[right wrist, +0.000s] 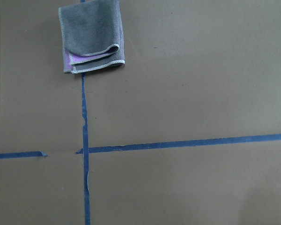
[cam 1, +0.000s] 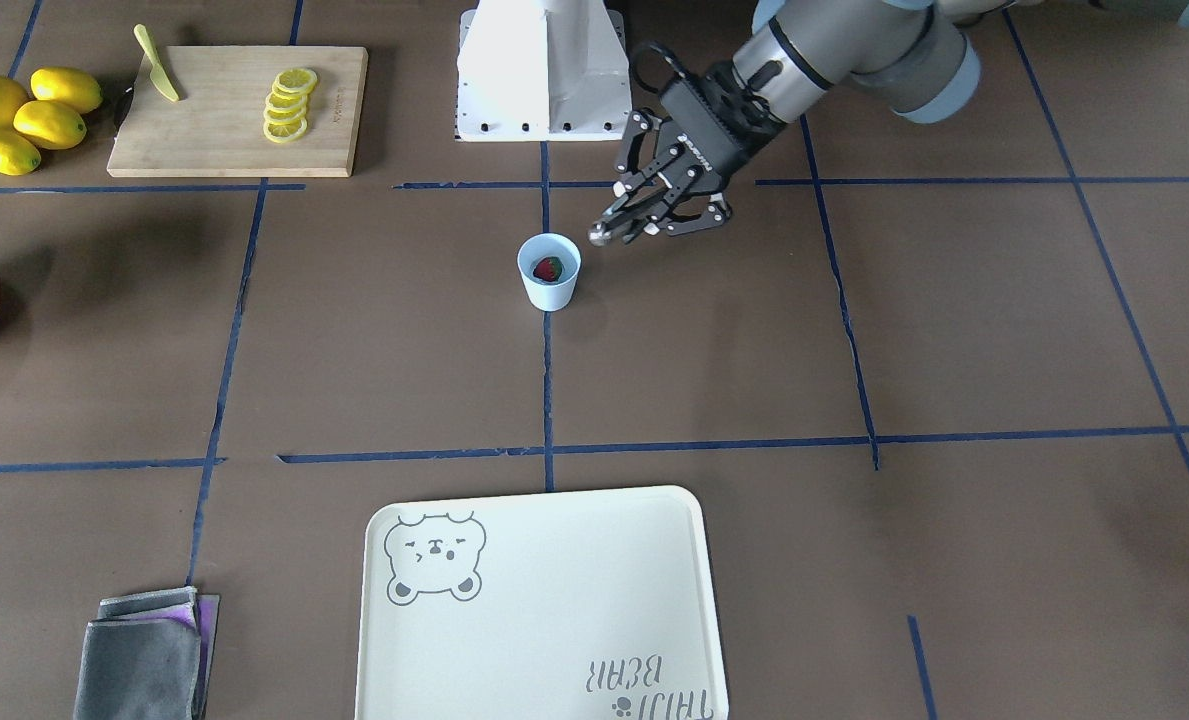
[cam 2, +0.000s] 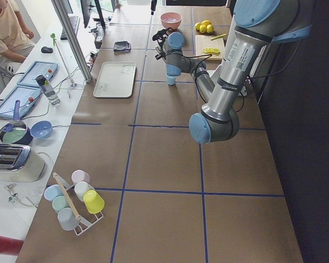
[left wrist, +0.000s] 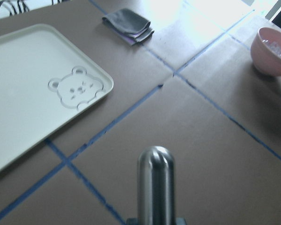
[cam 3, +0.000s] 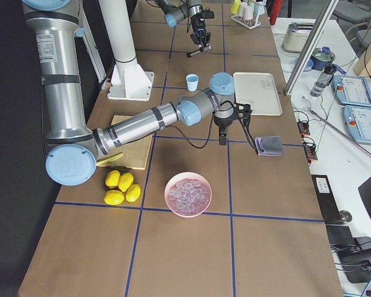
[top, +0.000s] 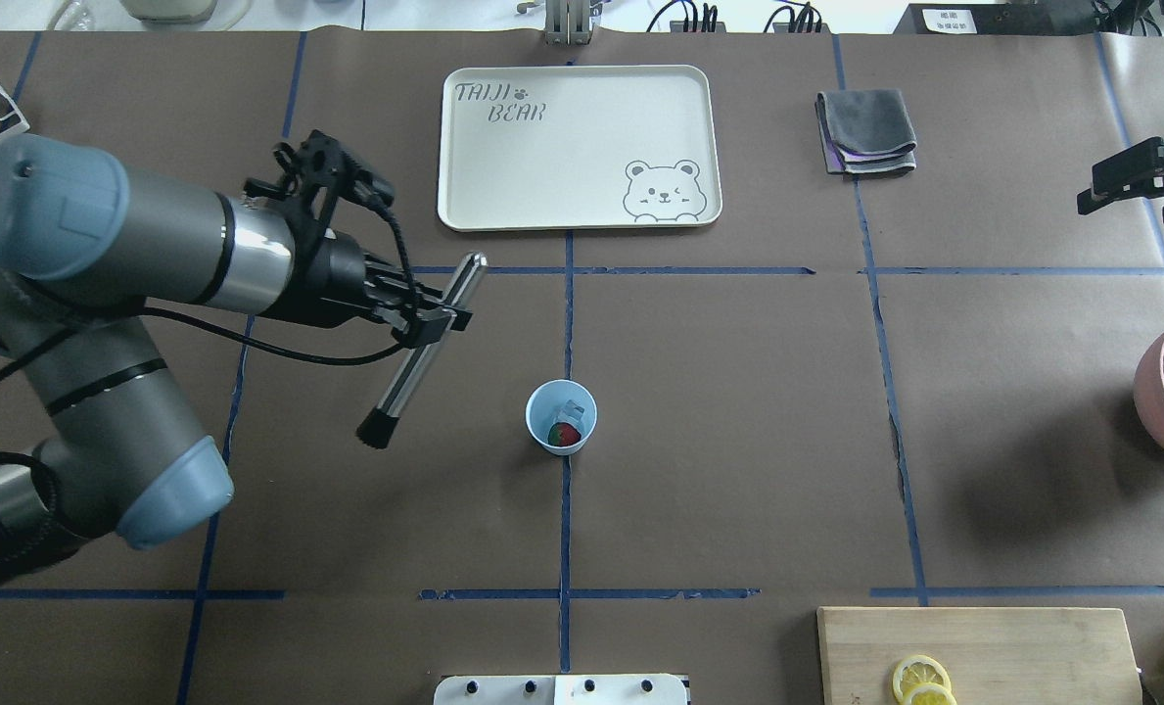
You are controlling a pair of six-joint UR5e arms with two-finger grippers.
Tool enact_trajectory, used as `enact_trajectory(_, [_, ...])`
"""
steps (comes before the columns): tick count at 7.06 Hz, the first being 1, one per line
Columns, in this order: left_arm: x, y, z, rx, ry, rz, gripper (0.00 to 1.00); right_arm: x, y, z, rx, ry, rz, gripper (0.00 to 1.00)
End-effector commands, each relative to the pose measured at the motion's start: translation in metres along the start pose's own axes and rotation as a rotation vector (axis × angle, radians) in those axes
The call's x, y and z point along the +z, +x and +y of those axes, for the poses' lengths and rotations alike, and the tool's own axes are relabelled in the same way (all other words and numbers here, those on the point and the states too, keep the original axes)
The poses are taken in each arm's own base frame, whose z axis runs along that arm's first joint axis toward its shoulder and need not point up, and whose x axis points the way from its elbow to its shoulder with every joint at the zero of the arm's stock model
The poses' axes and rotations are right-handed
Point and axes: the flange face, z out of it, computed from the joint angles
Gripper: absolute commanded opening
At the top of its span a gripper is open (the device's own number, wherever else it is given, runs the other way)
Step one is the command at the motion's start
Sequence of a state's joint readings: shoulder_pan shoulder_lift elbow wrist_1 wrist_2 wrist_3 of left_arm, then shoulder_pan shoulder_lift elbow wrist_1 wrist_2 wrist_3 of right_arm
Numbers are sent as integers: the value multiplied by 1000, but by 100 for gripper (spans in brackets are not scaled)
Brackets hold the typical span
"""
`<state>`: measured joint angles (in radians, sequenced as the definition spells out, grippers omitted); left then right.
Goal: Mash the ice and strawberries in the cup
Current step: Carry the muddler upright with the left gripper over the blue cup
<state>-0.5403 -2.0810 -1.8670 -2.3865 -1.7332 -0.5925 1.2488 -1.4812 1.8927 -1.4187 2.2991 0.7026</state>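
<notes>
tray (top: 582, 147) | print: "TAIJI BEAR" | corner opposite bear drawing

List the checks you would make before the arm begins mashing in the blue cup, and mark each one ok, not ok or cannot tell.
1. Masher gripped by left hand: ok, shut on its shaft.
2. Strawberry inside cup: ok.
3. Ice inside cup: ok, beside the strawberry.
4. Cup upright: ok.
5. Masher's black end above cup mouth: not ok, it hangs tilted, off to one side.
6. Right hand clear of cup: ok, far off at the table's edge.
</notes>
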Motion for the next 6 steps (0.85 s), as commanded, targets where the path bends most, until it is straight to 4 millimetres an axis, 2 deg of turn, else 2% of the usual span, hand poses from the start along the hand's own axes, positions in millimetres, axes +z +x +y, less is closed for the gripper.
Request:
enact_trajectory(1, [12,57,24,118,309,-91,1,-1,-2,-1,-4,2,-4,99])
enact_trajectory(2, [27,48,44,108,402,-78,1,-1,-2,-1,-4,1,-5,99])
enact_trajectory(3, [30,38,56,97,474,-64,1,0,-2,-2,-4,2,-4,99])
enact_trajectory(4, [28,38,56,129,510,-81,1,-2,-3,-2,-5,2,-9,99])
enact_trajectory(6, [41,50,79,127,520,-65,1,-2,-4,-1,-5,-2,-14,99])
